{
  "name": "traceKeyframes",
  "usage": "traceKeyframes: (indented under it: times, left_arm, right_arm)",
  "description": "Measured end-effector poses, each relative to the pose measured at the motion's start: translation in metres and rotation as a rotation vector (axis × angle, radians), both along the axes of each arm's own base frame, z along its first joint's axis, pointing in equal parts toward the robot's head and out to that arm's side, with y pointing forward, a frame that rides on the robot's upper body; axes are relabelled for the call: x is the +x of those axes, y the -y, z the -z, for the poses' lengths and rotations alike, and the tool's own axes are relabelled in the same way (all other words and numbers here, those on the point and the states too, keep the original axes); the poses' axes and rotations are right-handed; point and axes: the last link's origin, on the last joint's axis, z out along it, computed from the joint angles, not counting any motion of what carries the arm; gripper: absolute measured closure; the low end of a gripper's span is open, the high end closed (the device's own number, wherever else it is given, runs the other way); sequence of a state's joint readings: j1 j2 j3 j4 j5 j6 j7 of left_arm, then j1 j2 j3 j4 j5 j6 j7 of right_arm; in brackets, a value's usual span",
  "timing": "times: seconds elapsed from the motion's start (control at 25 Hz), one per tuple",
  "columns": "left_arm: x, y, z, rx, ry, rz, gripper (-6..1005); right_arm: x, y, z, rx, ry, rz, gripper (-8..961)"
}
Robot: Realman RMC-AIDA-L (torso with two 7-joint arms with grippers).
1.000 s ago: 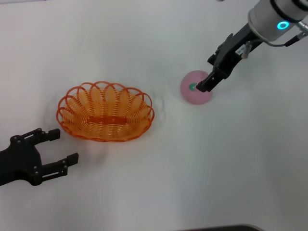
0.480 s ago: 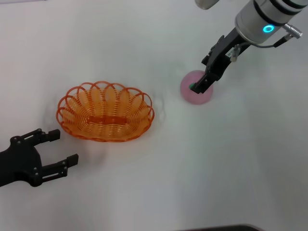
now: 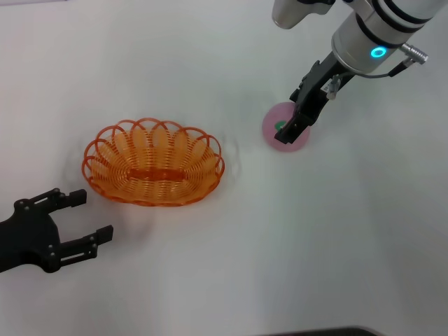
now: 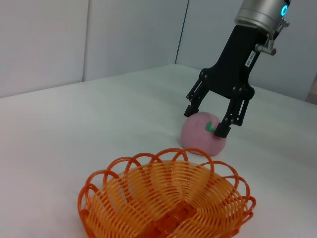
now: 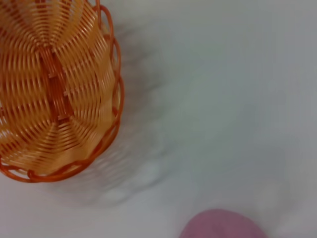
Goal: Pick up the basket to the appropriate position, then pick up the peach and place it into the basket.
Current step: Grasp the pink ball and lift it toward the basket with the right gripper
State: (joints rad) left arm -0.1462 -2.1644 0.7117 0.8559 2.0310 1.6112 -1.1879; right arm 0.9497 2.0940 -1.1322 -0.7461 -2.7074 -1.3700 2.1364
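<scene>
The orange openwork basket [image 3: 154, 165] rests on the white table, left of centre; it also shows in the left wrist view [image 4: 166, 198] and the right wrist view [image 5: 49, 89]. The pink peach [image 3: 271, 129] with its green leaf mark lies to the basket's right and is also seen in the left wrist view [image 4: 198, 143] and the right wrist view [image 5: 223, 227]. My right gripper [image 3: 290, 124] is open just above the peach, with one finger on each side of its top [image 4: 207, 121]. My left gripper [image 3: 78, 218] is open and empty, near the table's front left, short of the basket.
The white table [image 3: 231, 252] spreads around both objects. A pale wall [image 4: 99, 39] stands behind the table in the left wrist view.
My right gripper has lowered slightly over the peach, with the arm swinging further over the table. The peach, basket and left arm have not moved.
</scene>
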Motion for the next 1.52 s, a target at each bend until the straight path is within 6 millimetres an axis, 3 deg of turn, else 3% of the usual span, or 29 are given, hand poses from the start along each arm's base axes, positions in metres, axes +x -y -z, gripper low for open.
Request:
traceKeyframes:
  times: [0.56, 1.0, 1.24, 1.44, 1.52]
  left_arm:
    - [0.000, 0.001, 0.000, 0.001, -0.002, 0.006, 187]
    - [-0.002, 0.003, 0.000, 0.000, 0.000, -0.002, 188]
    - [-0.002, 0.004, -0.001, 0.001, 0.001, -0.006, 187]
    - [-0.002, 0.004, -0.001, 0.001, 0.001, -0.006, 188]
    - [-0.002, 0.004, -0.001, 0.002, 0.002, -0.006, 188]
  right_arm:
    - [0.000, 0.000, 0.003, -0.005, -0.002, -0.010, 26]
    - [-0.002, 0.001, 0.008, -0.002, 0.042, -0.029, 113]
    - [-0.006, 0.002, 0.013, -0.010, 0.050, -0.040, 305]
    - [-0.010, 0.001, 0.010, 0.000, 0.019, -0.043, 544]
    - [-0.010, 0.001, 0.010, 0.001, 0.019, -0.044, 572]
